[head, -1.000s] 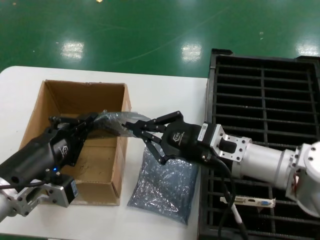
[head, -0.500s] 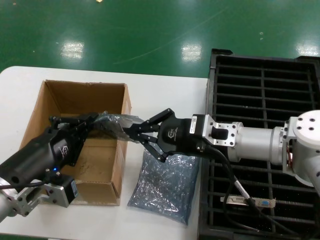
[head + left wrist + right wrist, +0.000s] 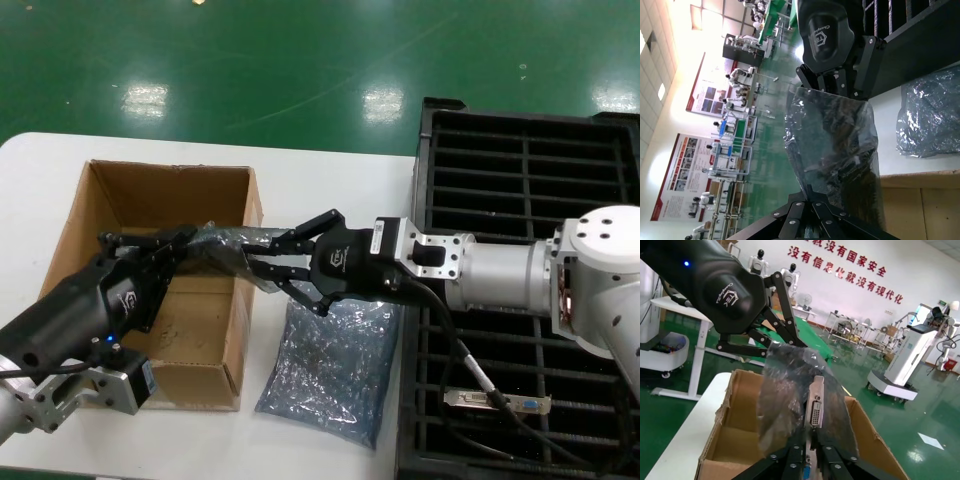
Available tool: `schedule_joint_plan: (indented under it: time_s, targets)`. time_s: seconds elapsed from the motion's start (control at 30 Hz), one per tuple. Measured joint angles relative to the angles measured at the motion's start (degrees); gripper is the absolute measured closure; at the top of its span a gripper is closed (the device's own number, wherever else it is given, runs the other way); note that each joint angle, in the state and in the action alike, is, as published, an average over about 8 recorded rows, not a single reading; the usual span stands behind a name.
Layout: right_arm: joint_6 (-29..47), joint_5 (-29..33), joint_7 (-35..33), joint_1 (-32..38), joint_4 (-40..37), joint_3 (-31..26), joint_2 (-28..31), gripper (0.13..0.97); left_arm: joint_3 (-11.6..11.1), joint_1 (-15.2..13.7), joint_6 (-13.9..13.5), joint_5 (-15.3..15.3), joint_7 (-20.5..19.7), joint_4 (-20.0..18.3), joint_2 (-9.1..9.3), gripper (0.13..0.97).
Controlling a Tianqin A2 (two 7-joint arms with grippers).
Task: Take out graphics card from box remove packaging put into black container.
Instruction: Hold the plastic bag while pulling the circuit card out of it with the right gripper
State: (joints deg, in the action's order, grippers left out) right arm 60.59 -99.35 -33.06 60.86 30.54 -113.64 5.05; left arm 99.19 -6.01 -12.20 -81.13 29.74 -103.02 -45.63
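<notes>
1. Left gripper (image 3: 185,240) reaches in from the lower left, arm angled up and rightward, its fingers (image 3: 790,335) closed together.
2. Right gripper (image 3: 258,265) stretches in level from the right, facing it, fingertips slightly apart.

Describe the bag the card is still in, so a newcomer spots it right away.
Start at the box on the table's left. Over its right wall, the packaging hangs between the left gripper and right gripper. The other bag lies flat on the table; this one is airborne, the graphics card showing inside.
</notes>
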Motion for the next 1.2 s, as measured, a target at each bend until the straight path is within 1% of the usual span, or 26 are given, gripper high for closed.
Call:
schedule_joint_plan:
  time_s: [0.1,0.37,0.4,0.67,0.9,0.97,1.1,1.2]
  targets:
    - [0.38,0.18,-0.28,0.29,-0.84,0.29,-0.26,0.931,0.00,0.00,0.00,0.00,0.00,0.00,0.00,0.958]
    - [1.28,0.39,-0.85,0.62,-2.45,1.12,-0.75,0.835,0.00,0.00,0.00,0.00,0.00,0.00,0.00,0.958]
    - [1.31,0.35,-1.00,0.80,-2.93,1.29,-0.93,0.835,0.00,0.00,0.00,0.00,0.00,0.00,0.00,0.958]
    - [1.24,-0.43,-2.73,3.78,-10.08,3.19,-3.26,0.784,0.00,0.00,0.00,0.00,0.00,0.00,0.00,0.958]
    - [0.96,-3.01,-4.44,6.39,-16.35,2.72,-4.71,0.837,0.00,0.00,0.00,0.00,0.00,0.00,0.00,0.958]
    - [0.82,-4.03,-4.74,6.80,-17.32,1.97,-4.85,0.854,0.00,0.00,0.00,0.00,0.00,0.00,0.00,0.958]
    - [0.61,-5.83,-5.08,7.36,-18.54,0.58,-4.97,0.854,0.00,0.00,0.00,0.00,0.00,0.00,0.00,0.958]
    - [0.63,-6.57,-5.20,7.60,-19.01,0.09,-5.00,0.875,0.00,0.00,0.00,0.00,0.00,0.00,0.00,0.958]
